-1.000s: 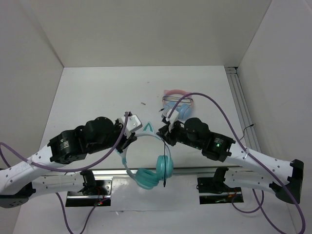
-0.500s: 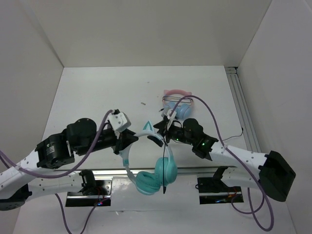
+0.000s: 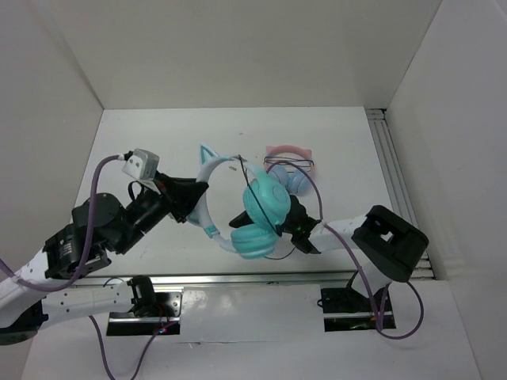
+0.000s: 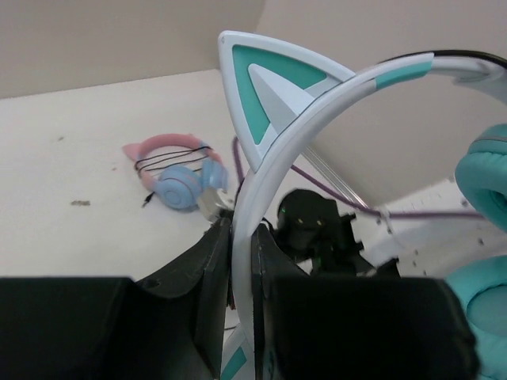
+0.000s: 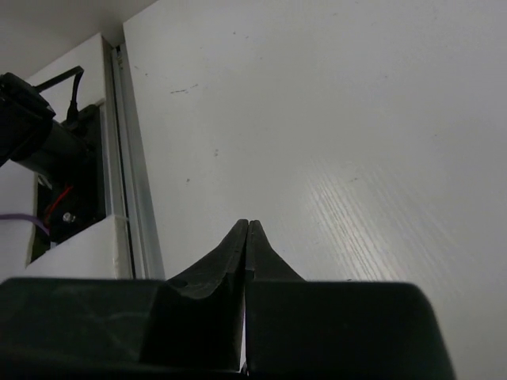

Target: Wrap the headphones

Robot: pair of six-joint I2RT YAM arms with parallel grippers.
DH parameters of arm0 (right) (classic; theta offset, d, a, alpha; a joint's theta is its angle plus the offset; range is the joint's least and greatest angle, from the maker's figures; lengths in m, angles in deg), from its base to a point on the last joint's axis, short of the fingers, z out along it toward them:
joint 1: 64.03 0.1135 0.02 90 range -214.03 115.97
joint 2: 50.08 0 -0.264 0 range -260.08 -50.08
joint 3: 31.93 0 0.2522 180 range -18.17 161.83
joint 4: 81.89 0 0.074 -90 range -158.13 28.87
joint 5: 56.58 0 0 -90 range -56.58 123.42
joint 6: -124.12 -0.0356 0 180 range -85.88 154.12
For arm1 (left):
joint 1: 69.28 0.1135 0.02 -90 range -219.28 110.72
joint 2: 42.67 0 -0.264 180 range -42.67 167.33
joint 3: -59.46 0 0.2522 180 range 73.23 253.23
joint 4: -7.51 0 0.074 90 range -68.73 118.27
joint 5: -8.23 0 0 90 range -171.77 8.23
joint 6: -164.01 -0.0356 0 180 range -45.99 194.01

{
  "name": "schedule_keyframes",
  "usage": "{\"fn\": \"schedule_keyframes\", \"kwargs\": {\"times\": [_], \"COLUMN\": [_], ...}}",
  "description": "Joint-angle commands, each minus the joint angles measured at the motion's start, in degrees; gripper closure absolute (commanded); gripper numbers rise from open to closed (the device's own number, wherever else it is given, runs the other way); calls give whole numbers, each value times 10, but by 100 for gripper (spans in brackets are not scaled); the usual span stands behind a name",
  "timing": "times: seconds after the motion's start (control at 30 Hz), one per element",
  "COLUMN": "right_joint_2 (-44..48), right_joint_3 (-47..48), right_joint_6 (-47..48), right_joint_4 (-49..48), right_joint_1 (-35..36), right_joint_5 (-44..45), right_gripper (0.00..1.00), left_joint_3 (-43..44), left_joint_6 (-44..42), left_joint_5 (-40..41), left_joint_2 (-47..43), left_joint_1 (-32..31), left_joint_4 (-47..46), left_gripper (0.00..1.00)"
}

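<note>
The teal headphones (image 3: 261,207) hang in the air above the table's middle, both ear cups stacked on the right and one cat ear (image 3: 208,152) pointing to the far side. My left gripper (image 3: 195,199) is shut on their white-and-teal headband (image 4: 273,150), just below the cat ear (image 4: 265,87), as the left wrist view (image 4: 242,231) shows. A thin black cable (image 3: 244,176) runs across the cups. My right gripper (image 5: 247,226) is shut, fingertips touching, with nothing visible between them; from above it lies partly hidden under the ear cups.
A second pair with a pink headband and light-blue cups (image 3: 290,165) lies on the table behind the held one. A metal rail (image 3: 392,170) runs along the table's right side. Purple arm cables (image 3: 317,190) loop near the right arm. White walls stand on three sides.
The left arm has swung the headphones up and toward the far side, turning the cat ear away from me. The right gripper opened, then shut, and moved in under the ear cups.
</note>
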Motion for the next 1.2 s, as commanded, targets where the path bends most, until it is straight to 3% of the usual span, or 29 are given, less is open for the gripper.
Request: {"fn": "schedule_keyframes", "kwargs": {"times": [0.0, 0.17, 0.23, 0.37, 0.53, 0.77, 0.87, 0.93, 1.07, 1.17], "right_joint_2": [-25, -26, -18, 23, 73, 181, 200, 206, 228, 239], "right_joint_3": [-10, -26, -26, -41, -30, 14, 51, 82, 119, 142], "right_joint_6": [-37, -55, -55, -61, -45, 3, 31, 47, 77, 103], "right_joint_4": [-109, -109, -94, -61, 51, 196, 256, 288, 356, 392], "right_joint_1": [-1, 42, 67, 110, 143, 239, 260, 268, 273, 273], "right_joint_5": [-1, 59, 92, 143, 166, 261, 303, 333, 348, 365], "right_gripper": [98, 100, 100, 100, 100, 100, 100, 100, 100, 100], "left_joint_3": [15, 20, 25, 33, 47, 5, -6, 16, 27, 22], "left_joint_6": [98, 182, 238, 260, 276, 263, 248, 275, 399, 451], "left_joint_5": [160, 355, 406, 492, 506, 455, 455, 449, 457, 462], "left_joint_2": [10, 55, 82, 129, 185, 215, 237, 263, 289, 303], "left_joint_1": [-1, -1, -1, 5, 47, 172, 172, 172, 172, 167], "left_joint_4": [-64, -6, 19, 24, 59, 46, 39, 79, 245, 297], "left_gripper": [100, 100, 100, 100, 100, 100, 100, 100, 100, 100]}}
